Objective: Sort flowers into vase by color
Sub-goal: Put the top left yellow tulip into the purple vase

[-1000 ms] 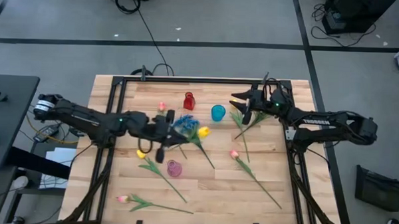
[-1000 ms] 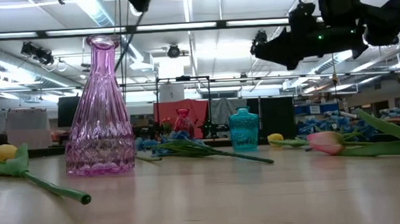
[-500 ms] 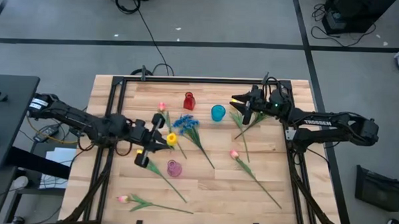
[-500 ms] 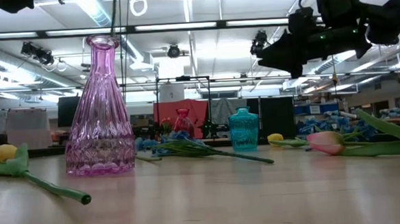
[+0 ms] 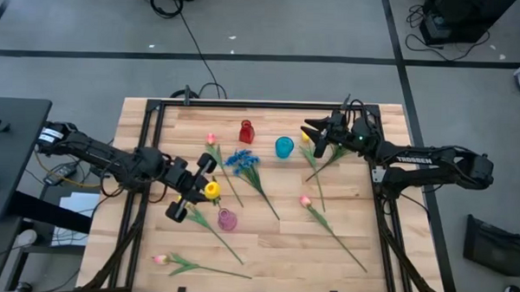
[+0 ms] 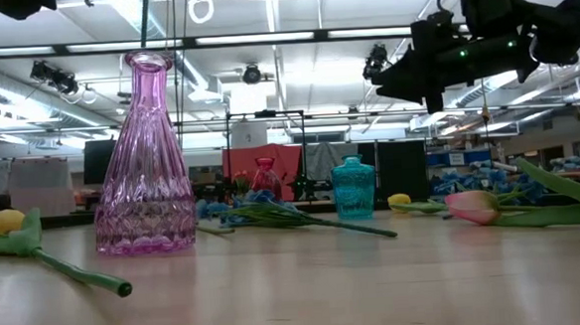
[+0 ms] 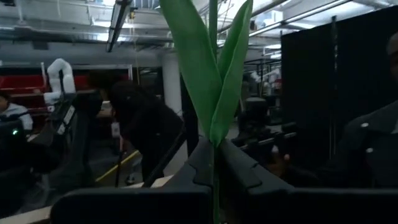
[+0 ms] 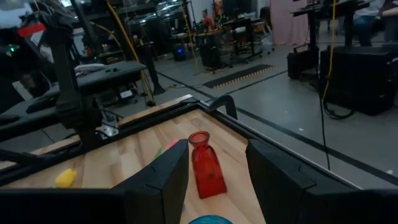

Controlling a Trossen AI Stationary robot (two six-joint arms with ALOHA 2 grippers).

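My left gripper (image 5: 198, 188) is shut on a yellow tulip (image 5: 212, 189), held above the table just left of and beyond the pink vase (image 5: 228, 219). Its green leaves (image 7: 211, 74) rise in front of the left wrist camera. My right gripper (image 5: 316, 141) is open and empty in the air beside the blue vase (image 5: 283, 147); the red vase (image 8: 205, 165) shows beyond its fingers. A blue flower (image 5: 240, 160), pink tulips (image 5: 305, 200) (image 5: 211, 140) (image 5: 159, 259) and other yellow tulips (image 5: 305, 137) lie flat on the table. My left gripper pinches the yellow tulip's thin green stem (image 7: 214, 180) between its two fingers, just below the leaves. The fingers come level from the table's left and lie across the stem. The tulip stands upright, bloom on top, lifted clear of the table.
The pink vase (image 6: 142, 155) stands near the table's middle front, the red vase (image 5: 246, 131) and blue vase (image 6: 353, 187) at the far middle. Long stems (image 5: 335, 235) lie across the table's middle and right. A black frame (image 5: 261, 104) runs round the tabletop.
My left gripper has drawn back toward the table's left and near edge, carrying the yellow tulip from beside the blue flower to near the pink vase. The tulip has been tipped up and now stands upright in the hold.
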